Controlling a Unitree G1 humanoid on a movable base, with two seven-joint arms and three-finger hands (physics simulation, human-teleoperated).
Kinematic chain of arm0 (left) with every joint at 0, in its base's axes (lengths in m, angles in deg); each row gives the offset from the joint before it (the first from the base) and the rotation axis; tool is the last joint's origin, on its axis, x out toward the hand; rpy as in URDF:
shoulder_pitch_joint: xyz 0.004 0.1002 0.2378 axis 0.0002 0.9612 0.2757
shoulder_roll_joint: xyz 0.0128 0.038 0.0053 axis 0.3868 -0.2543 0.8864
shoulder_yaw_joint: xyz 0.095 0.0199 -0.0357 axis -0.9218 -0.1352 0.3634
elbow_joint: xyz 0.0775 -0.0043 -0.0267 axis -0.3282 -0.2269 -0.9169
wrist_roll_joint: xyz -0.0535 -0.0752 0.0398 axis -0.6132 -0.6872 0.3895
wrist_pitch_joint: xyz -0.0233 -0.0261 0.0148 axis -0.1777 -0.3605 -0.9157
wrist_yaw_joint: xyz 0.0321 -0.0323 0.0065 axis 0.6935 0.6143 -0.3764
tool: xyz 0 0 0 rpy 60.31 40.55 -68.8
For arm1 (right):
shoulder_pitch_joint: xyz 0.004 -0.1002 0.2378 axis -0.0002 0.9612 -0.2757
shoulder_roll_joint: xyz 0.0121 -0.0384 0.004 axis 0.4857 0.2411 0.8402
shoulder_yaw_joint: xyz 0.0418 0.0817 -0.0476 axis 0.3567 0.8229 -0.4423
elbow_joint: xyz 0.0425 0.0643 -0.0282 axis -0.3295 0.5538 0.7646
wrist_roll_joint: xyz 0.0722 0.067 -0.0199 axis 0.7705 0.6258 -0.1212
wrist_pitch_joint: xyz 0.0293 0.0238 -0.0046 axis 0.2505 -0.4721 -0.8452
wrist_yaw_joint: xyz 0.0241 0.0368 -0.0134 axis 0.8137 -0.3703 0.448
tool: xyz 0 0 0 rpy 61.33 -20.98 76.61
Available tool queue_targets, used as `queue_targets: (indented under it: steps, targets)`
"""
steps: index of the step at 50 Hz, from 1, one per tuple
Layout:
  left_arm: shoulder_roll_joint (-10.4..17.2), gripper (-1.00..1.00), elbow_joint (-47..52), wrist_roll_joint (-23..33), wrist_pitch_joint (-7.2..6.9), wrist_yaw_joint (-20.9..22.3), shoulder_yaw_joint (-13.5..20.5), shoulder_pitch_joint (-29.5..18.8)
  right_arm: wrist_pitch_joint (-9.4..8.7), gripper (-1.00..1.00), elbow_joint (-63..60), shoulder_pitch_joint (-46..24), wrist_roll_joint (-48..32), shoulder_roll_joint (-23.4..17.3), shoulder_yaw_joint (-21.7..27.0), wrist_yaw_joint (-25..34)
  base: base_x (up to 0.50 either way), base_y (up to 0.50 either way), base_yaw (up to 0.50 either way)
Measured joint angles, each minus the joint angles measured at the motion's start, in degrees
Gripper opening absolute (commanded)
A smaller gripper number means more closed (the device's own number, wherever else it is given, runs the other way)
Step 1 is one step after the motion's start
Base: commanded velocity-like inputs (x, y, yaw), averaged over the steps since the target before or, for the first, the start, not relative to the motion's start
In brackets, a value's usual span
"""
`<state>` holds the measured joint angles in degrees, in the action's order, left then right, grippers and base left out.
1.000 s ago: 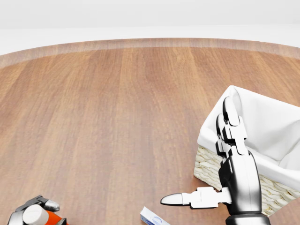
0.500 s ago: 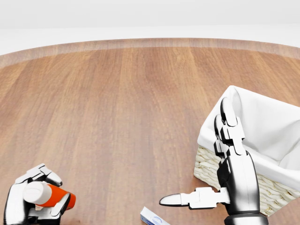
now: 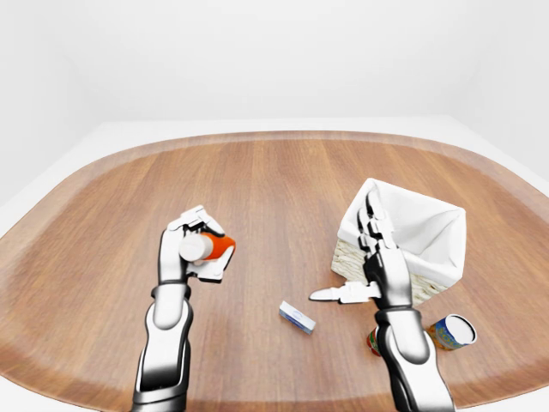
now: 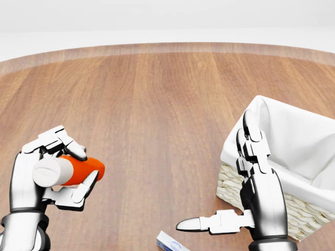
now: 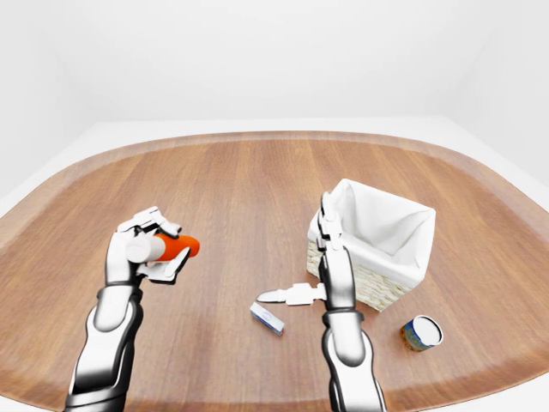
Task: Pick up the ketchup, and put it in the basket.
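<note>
The ketchup bottle is gripped in the left hand, lifted clear of the wooden table, well to the left of the basket. A small blue-and-white box lies left of the basket. The right hand is held open-fingered beside the basket's left wall. A can lies below the basket. The carry step is judged under way; next, the bottle must be brought rightward over the rim.

Glossy silver-grey arms, black joints; left hand, right hand white five-fingered
</note>
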<state>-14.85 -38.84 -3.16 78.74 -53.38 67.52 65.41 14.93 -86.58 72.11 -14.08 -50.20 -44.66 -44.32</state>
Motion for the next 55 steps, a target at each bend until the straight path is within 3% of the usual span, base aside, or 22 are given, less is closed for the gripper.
queue_targets:
  steps: [16,31,55]
  targets:
    - [-3.21,-0.93,10.68,0.74,0.0,-1.31,-7.34,-1.66,0.0,1.0,-0.67,0.14,-0.01,-0.01,0.11,-0.1,0.0,0.0,0.0]
    - [-6.16,-0.93,17.7,1.47,0.0,-3.6,-16.33,-2.16,0.0,1.0,-2.25,0.55,0.17,-0.06,0.3,-0.06,0.0,0.0,0.0]
    - [-9.91,-0.93,17.91,4.61,0.0,-6.53,-29.11,-2.08,0.0,1.0,-5.1,1.48,0.81,-0.14,0.87,0.33,0.0,0.0,0.0]
